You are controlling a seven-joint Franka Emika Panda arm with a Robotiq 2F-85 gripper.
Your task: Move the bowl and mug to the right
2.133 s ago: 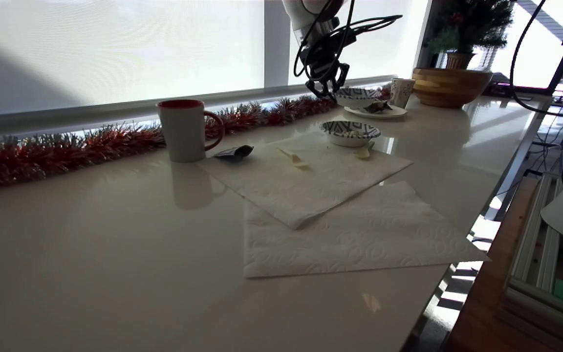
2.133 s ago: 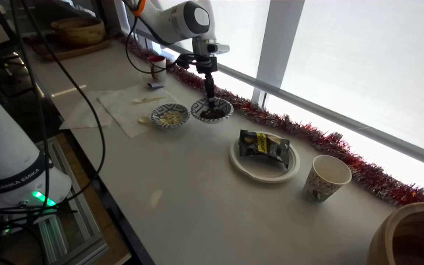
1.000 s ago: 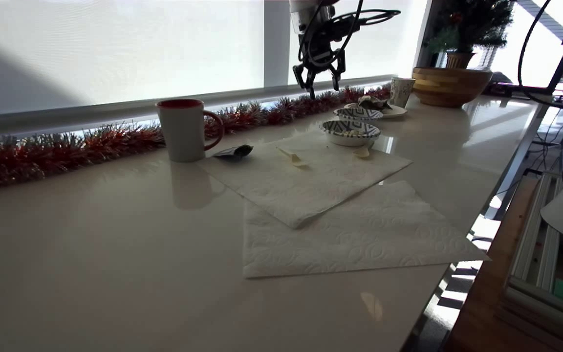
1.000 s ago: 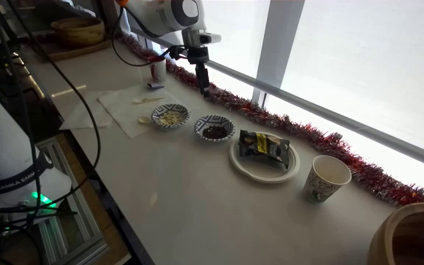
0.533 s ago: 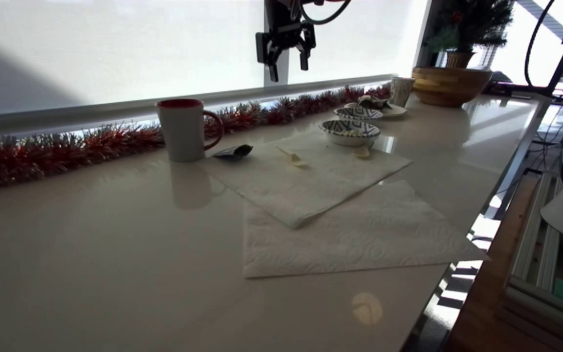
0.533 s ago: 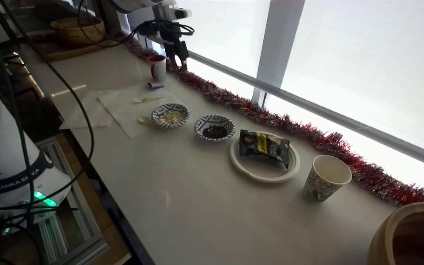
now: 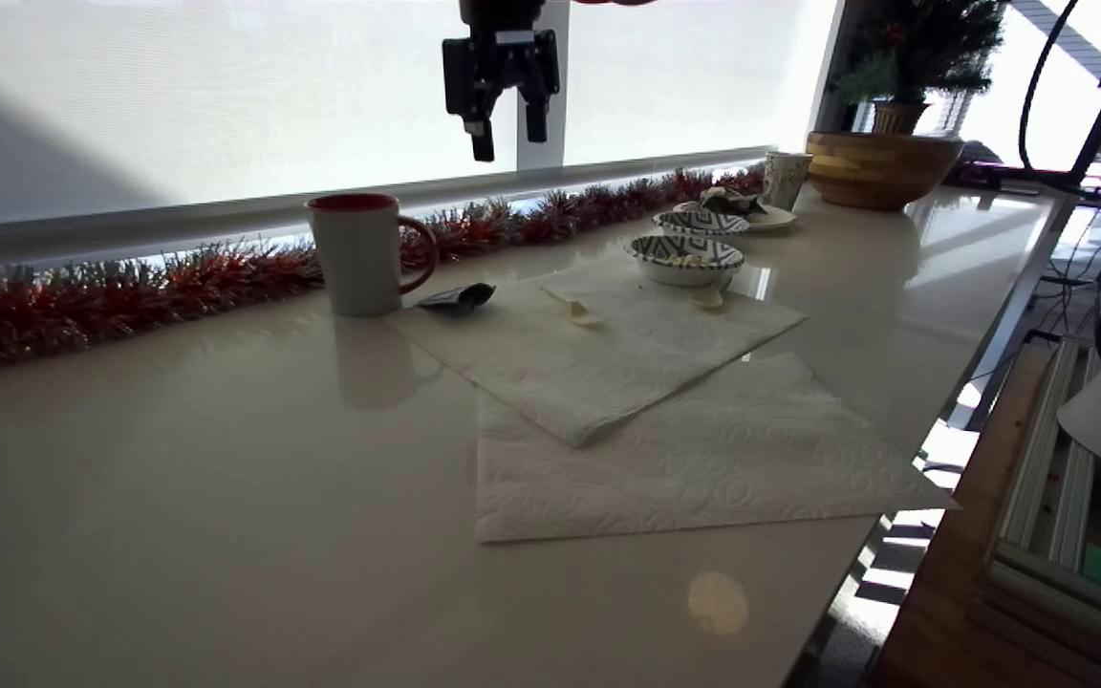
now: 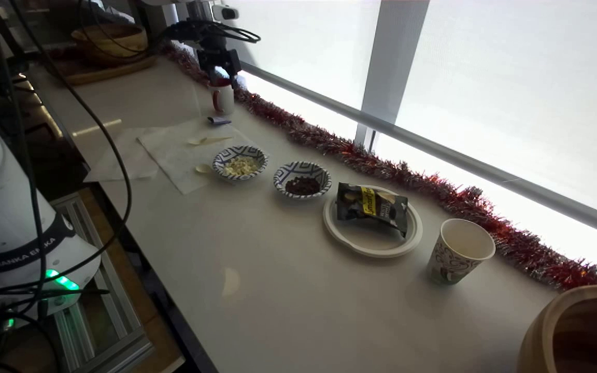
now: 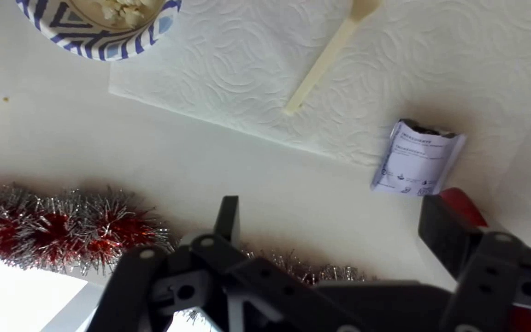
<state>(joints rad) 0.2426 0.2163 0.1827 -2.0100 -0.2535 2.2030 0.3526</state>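
The white mug (image 7: 359,263) with a red rim and handle stands upright on the counter in both exterior views. In the wrist view, part of its red handle (image 9: 464,206) shows beside a black finger. High above the counter, my gripper (image 7: 509,143) is open with nothing between its fingers. It hangs over the mug's handle side, overlapping the rim in an exterior view. The patterned bowl (image 8: 301,168) holding dark pieces rests next to the plate. A look-alike bowl (image 8: 240,151) with pale food sits nearby and also shows in the wrist view.
A small opened packet (image 9: 417,161) lies between the mug and the paper towels (image 7: 703,478), which carry pale utensils. Tinsel (image 7: 159,296) runs along the window. A plate (image 8: 373,251) with a black bag, a paper cup (image 8: 456,259) and a wooden bowl (image 8: 531,331) line the counter.
Two seconds ago my gripper had the dark-filled bowl raised; the bowl now rests nearer the plate. The gripper has let go, risen and swung over towards the mug.
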